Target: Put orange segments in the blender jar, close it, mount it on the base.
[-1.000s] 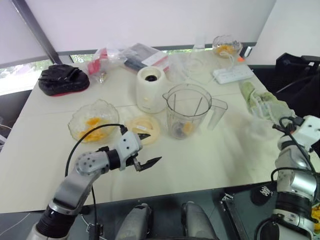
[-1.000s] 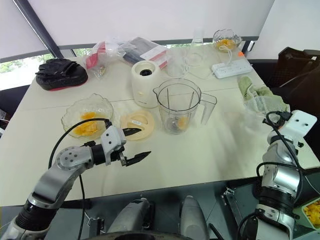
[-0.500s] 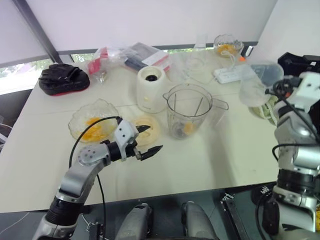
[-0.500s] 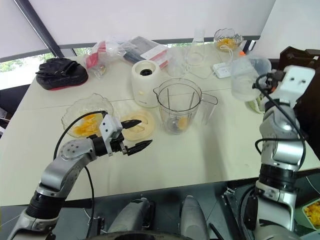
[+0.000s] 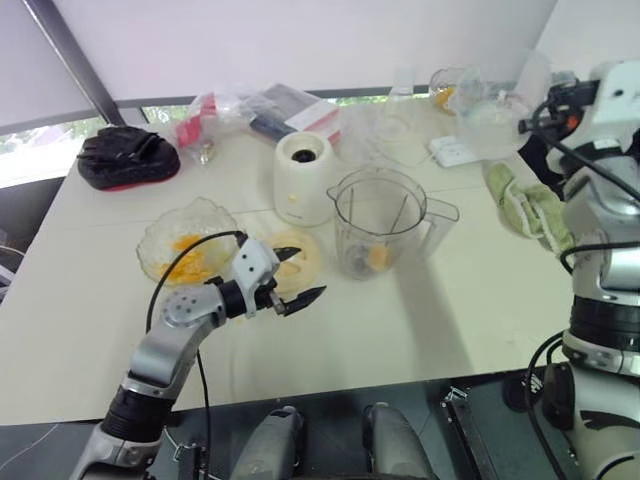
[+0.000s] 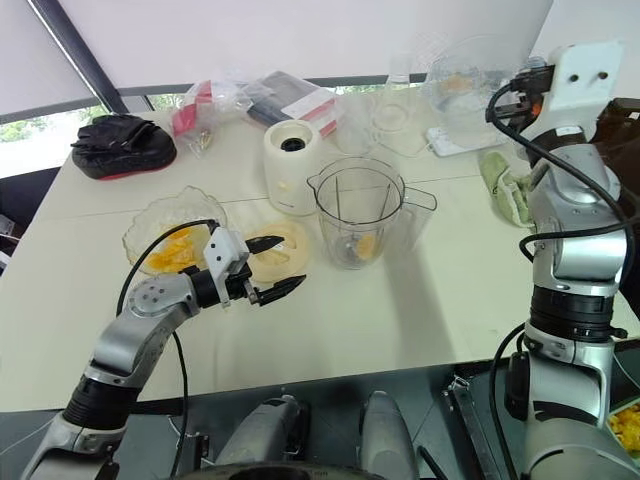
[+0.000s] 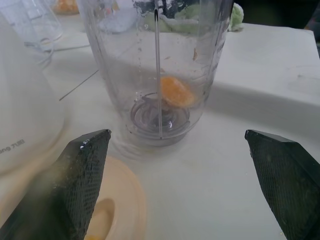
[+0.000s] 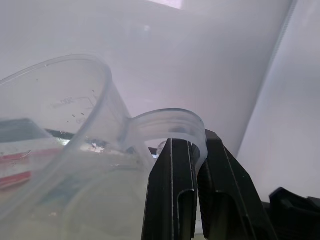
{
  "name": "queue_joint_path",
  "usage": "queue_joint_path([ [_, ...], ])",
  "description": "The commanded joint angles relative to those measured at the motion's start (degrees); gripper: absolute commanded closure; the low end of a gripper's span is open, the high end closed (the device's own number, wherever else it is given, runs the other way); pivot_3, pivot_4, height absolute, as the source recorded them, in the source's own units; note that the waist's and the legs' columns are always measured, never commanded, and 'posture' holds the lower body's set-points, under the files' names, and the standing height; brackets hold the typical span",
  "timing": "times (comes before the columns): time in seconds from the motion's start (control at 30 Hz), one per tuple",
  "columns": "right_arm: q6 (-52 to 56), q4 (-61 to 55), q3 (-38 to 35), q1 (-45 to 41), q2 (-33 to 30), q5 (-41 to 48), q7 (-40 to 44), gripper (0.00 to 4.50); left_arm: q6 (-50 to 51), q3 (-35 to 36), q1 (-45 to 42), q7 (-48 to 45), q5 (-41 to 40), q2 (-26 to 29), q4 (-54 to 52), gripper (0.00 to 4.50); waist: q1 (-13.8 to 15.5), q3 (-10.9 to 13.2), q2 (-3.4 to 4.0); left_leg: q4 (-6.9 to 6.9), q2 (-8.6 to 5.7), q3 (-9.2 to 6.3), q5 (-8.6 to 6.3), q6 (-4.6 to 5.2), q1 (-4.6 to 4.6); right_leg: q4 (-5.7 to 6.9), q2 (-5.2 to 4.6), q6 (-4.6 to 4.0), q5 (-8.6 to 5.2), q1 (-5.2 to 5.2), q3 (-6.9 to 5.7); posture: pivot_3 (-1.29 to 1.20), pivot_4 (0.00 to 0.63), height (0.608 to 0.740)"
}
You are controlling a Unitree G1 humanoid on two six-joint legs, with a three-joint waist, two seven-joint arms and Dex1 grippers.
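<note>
Pale bench [image 5: 470, 300] below a white wall, clutter along the far edge. Near the middle, blender jar [image 5: 377, 225] upright and uncovered, one orange segment [image 7: 176, 91] at its bottom beside the blades. Just behind it on the robot's left, cream blender base [image 5: 303, 178]; in front of that, round cream lid [image 5: 290, 262] flat on the bench. Further left, glass bowl [image 5: 150, 245] with more orange pieces [image 5: 184, 244]. Low over the lid's near edge, left hand [image 5: 308, 273], fingers spread wide, empty, aimed at the jar. High at the far right, right hand [image 8: 194, 150], clenched on the handle of a clear measuring jug [image 6: 465, 85].
</note>
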Motion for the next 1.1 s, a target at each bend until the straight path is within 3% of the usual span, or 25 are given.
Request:
queue_joint_path([
  [0.03,1.1,-5.9,-0.8,-2.2,-1.3,1.0,2.0,4.48,-1.6,0.4,-1.0,-0.1,0.5,0.1,-0.5,0.00,0.0,0.0,0.00,0.00,0.00,0.00,0.00,0.00,0.00,0.00,0.00,0.00,0.00,0.00,0.00,0.00,0.150,0.740],
  [0.47,5.7,-13.5,1.9,0.4,-4.7,1.3,10.9,4.48,-2.0,0.2,-1.8,-1.5,1.2,0.5,0.7,0.00,0.1,0.0,-0.01,0.00,0.00,0.00,0.00,-0.01,-0.09,0.00,-0.01,0.00,0.00,-0.10,0.00,0.00,0.150,0.740],
  [1.1,-5.7,-9.6,8.7,2.3,-9.7,-8.7,18.7,4.48,-2.6,-0.2,-1.0,-1.1,2.1,0.1,0.0,0.00,0.1,0.0,-0.04,0.00,0.00,0.00,0.01,-0.02,-0.09,0.00,-0.01,0.00,0.00,-0.11,-0.01,0.00,0.150,0.740],
])
